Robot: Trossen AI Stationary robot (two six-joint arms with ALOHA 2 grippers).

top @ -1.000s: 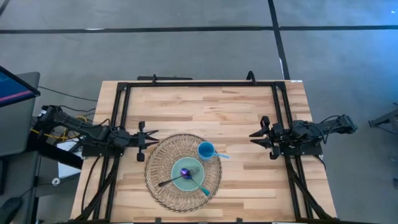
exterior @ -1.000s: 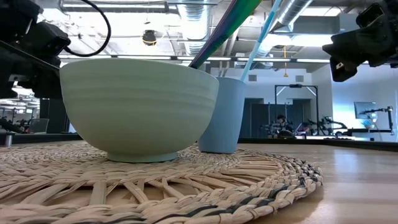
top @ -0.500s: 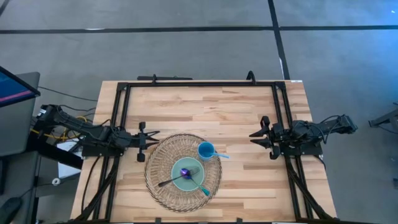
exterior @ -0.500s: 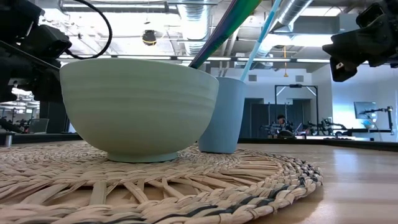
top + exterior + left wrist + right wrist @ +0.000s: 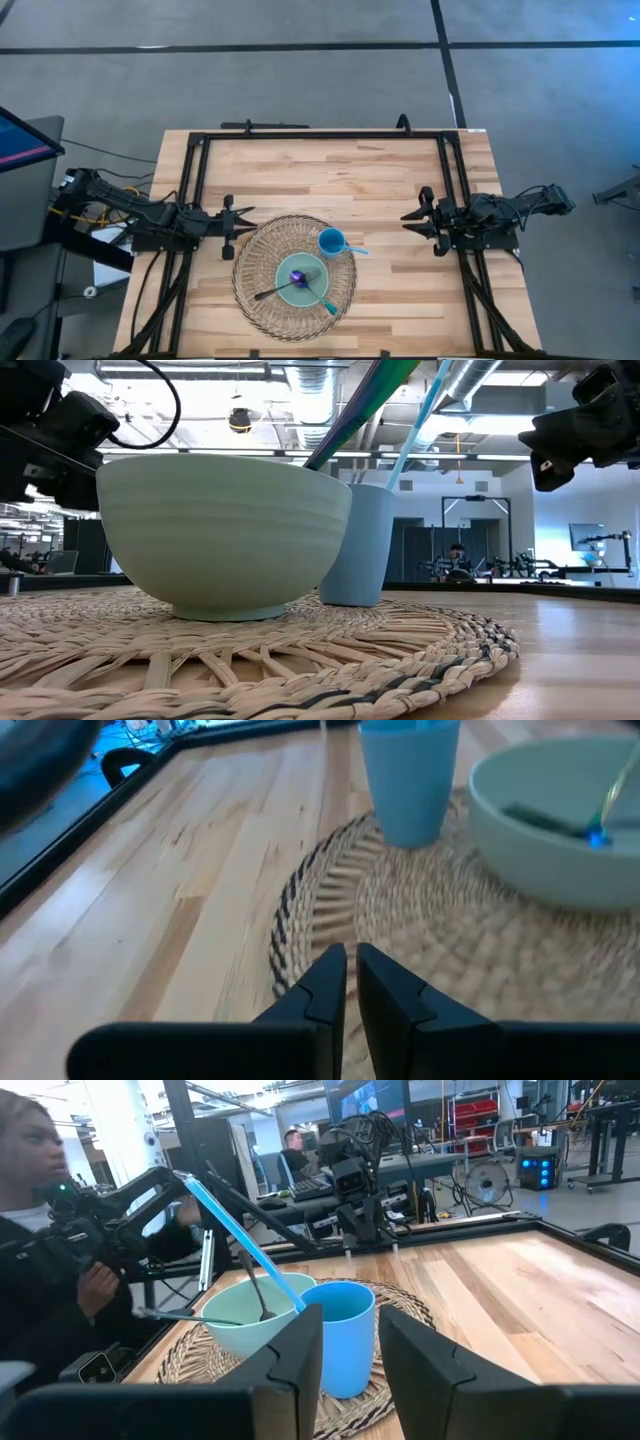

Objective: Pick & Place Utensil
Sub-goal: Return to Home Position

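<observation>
A pale green bowl (image 5: 291, 266) stands on a round woven mat (image 5: 252, 290) near the table's near edge. Inside it lie a purple-headed spoon (image 5: 298, 275) and a teal-handled utensil (image 5: 324, 303), both leaning on the rim. A blue cup (image 5: 331, 241) on the mat's far right part holds a light blue utensil (image 5: 240, 1240) slanting out of it. My left gripper (image 5: 244, 222) hovers at the mat's left edge, fingers shut (image 5: 350, 970). My right gripper (image 5: 410, 221) waits well to the right of the cup, open (image 5: 350, 1342).
Black rails (image 5: 320, 134) frame the wooden table top. Bare wood lies on the far side of the mat and between the cup and my right gripper. A person (image 5: 40, 1230) stands beyond the table's near side.
My left arm has stirred slightly above the mat's left edge; its gripper stays shut. The bowl, cup and utensils have kept still.
</observation>
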